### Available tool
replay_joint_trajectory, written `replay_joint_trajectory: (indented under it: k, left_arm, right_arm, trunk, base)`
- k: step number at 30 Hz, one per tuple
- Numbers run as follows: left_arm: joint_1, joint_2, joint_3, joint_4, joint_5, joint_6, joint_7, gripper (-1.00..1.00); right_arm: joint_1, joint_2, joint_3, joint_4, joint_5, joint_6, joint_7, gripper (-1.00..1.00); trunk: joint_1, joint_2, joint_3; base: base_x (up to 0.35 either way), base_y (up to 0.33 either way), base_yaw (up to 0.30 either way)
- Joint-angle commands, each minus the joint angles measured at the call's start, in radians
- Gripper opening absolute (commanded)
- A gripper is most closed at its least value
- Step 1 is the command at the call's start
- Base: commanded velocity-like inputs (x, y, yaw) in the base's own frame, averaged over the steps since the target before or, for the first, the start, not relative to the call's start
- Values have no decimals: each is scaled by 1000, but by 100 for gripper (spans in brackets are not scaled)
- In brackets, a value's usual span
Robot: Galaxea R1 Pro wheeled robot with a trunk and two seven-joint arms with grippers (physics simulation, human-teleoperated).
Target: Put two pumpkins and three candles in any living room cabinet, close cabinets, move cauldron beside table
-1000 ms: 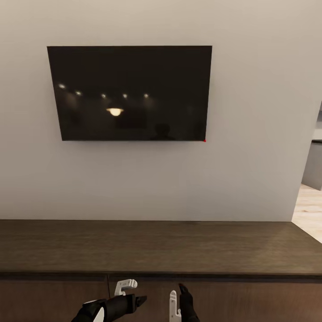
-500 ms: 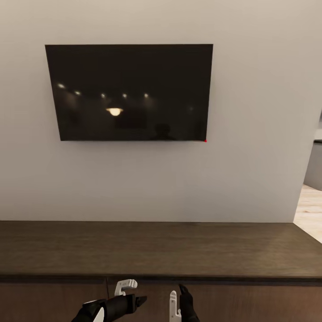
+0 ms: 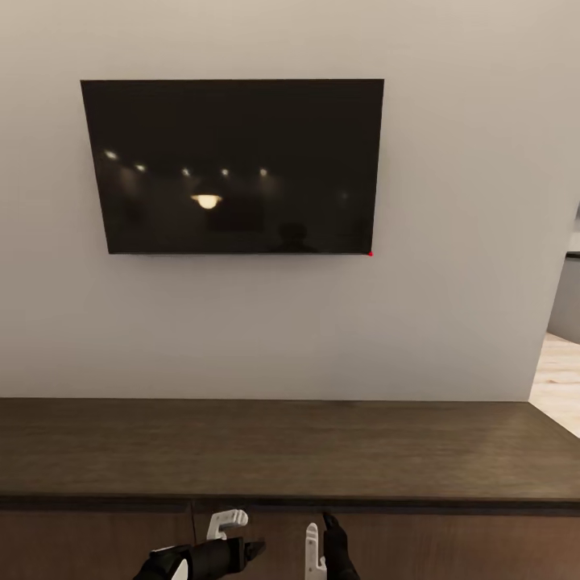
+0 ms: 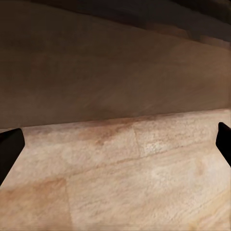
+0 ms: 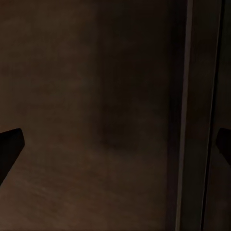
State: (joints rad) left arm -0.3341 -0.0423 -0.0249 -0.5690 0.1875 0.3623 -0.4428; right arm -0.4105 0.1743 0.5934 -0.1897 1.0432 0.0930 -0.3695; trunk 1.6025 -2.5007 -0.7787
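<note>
We are standing directly in front of the cabinet (image 3: 282, 451), and both tools are hanging low before its front face. The left tool (image 3: 234, 536) is showing one pale finger and one dark finger set apart; in the left wrist view its two dark fingertips (image 4: 10, 147) are sitting at opposite edges with nothing between them, so we are reading it as released and empty. The right tool (image 3: 321, 541) is likewise spread, with its fingertips (image 5: 9, 147) wide apart in the right wrist view and nothing held.

The left wrist view is looking at a dark brown front panel above pale wood-plank floor (image 4: 120, 178). The right wrist view is looking closely at a dark wooden face with a vertical seam, which we are judging to be the joint between two drawer fronts.

As for progress, the visible part of the fronts is lying flush and looks closed, and the cabinet's top is carrying nothing. We cannot tell whether any task items are already stowed; the interiors are hidden. The lower fronts are cut off at the head view's edge.

Farther back, a dark wall-mounted television (image 3: 234, 165) is reflecting ceiling lights, and a doorway (image 3: 560, 346) is opening at the far right.
</note>
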Motion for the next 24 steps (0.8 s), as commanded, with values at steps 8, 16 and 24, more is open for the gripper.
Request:
replay_joint_trajectory:
  k: [8, 16, 24]
  left_arm:
    - [0, -21, -1, 14, 10, 8, 1, 100]
    - [0, -38, -1, 41, 10, 7, 1, 100]
    - [0, -52, -1, 97, 10, 5, 0, 100]
  right_arm:
    - [-1, 0, 3, 0, 10, 10, -3, 100]
    - [-1, 0, 3, 0, 9, 9, -3, 100]
    - [-1, 0, 2, 0, 9, 10, -3, 100]
  trunk:
    - [0, -1, -1]
    - [0, -1, -1]
    - [0, -1, -1]
  base:
    - [0, 0, 0]
    - [0, 0, 0]
    - [0, 0, 0]
